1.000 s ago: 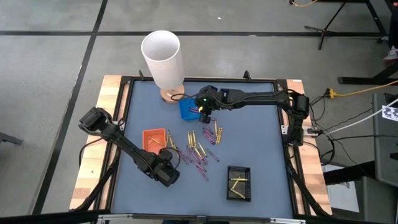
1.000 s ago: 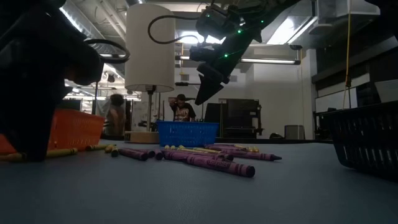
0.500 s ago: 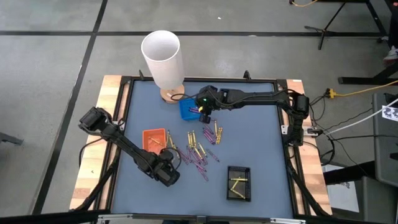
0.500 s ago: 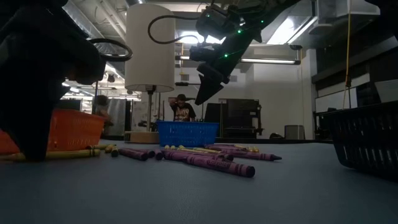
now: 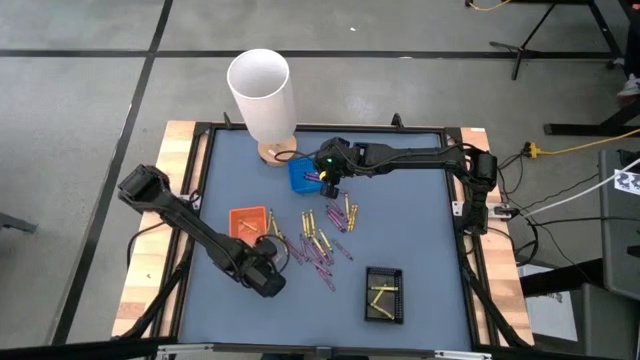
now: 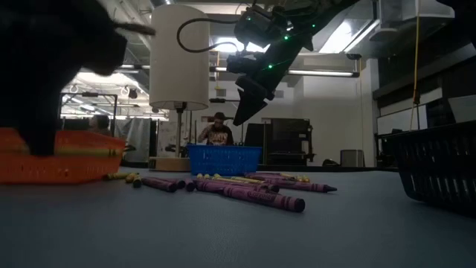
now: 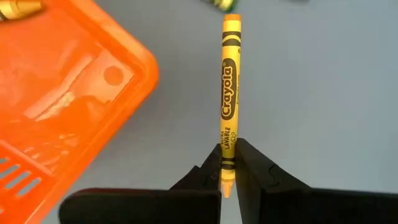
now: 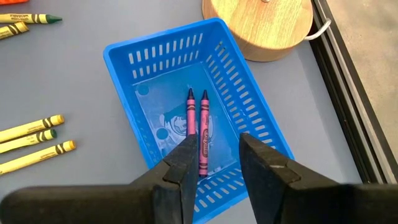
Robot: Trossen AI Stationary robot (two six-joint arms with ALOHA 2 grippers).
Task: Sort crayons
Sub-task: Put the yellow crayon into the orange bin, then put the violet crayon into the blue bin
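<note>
My left gripper [image 5: 262, 278] is near the table's front, just in front of the orange tray [image 5: 248, 222], and is shut on an orange-gold crayon [image 7: 229, 93]. My right gripper [image 5: 326, 186] hangs open and empty above the blue tray [image 8: 124, 68], where two purple crayons [image 8: 198, 134] lie side by side on the floor of the tray. Several yellow, gold and purple crayons [image 5: 320, 240] lie loose on the mat in the middle. The black tray [image 5: 384, 294] holds a few yellow crayons. My left gripper pinches the orange-gold crayon at its pointed end [image 7: 227, 144] between the two fingers [image 7: 208, 169]. The crayon runs straight out ahead of the fingers, its flat end farthest from them, beside a corner of the orange tray [image 7: 62, 93].
A white cylinder lamp [image 5: 262, 95] on a round wooden base [image 8: 258, 25] stands at the far edge, right behind the blue tray. The loose crayons also show in the low view [image 6: 245, 186]. The black frame [image 8: 348, 93] borders the mat. People show in the room beyond the table.
My left gripper has risen and shifted a little toward the table's left edge, after closing on the crayon. The crayon that lay on the mat in front of the orange tray in the low view is gone from there. My right gripper has kept still.
</note>
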